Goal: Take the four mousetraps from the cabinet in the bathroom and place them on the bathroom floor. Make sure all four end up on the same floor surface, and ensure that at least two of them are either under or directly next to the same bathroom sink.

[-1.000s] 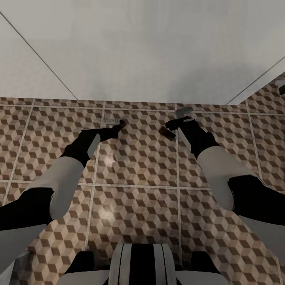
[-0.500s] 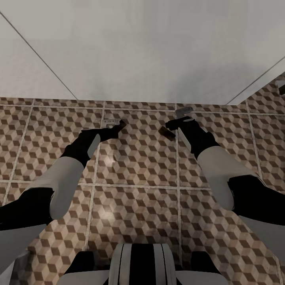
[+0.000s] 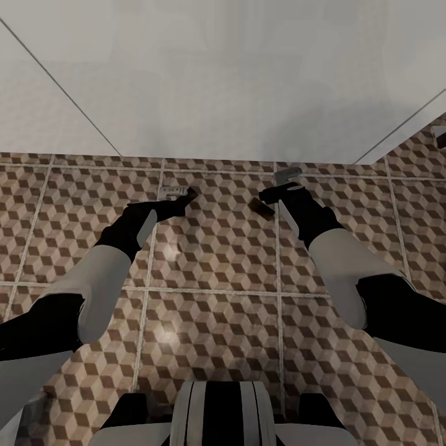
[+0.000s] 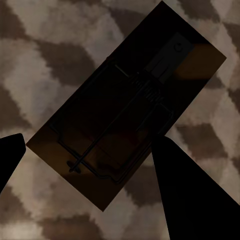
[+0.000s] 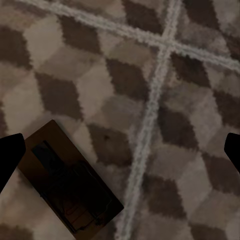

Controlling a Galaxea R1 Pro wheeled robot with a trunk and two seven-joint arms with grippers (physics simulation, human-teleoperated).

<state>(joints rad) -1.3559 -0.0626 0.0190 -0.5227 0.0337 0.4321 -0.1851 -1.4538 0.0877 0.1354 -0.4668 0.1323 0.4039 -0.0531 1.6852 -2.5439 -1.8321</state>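
Both arms reach down to the bathroom floor (image 3: 217, 260) of cube-pattern tiles. A dark-brown mousetrap (image 4: 125, 110) sits between the fingers of my left gripper (image 4: 87, 142), and both fingertips touch its edges; it shows at that gripper's (image 3: 181, 202) tip as a mousetrap (image 3: 191, 194). My right gripper (image 3: 270, 196) is open, its fingers (image 5: 10, 155) wide apart over the tiles. A second mousetrap (image 5: 75, 180) lies flat on the floor beside it, also seen as the mousetrap (image 3: 261, 207). The cabinet is out of view. A broad white surface (image 3: 235, 80) rises behind; I cannot tell whether it is the sink.
Two small grey metal pieces (image 3: 172, 188) (image 3: 286, 174) are parts of my own grippers. A small dark and white object (image 3: 440, 133) sits at the far right edge. My own base (image 3: 220, 415) is at the near edge.
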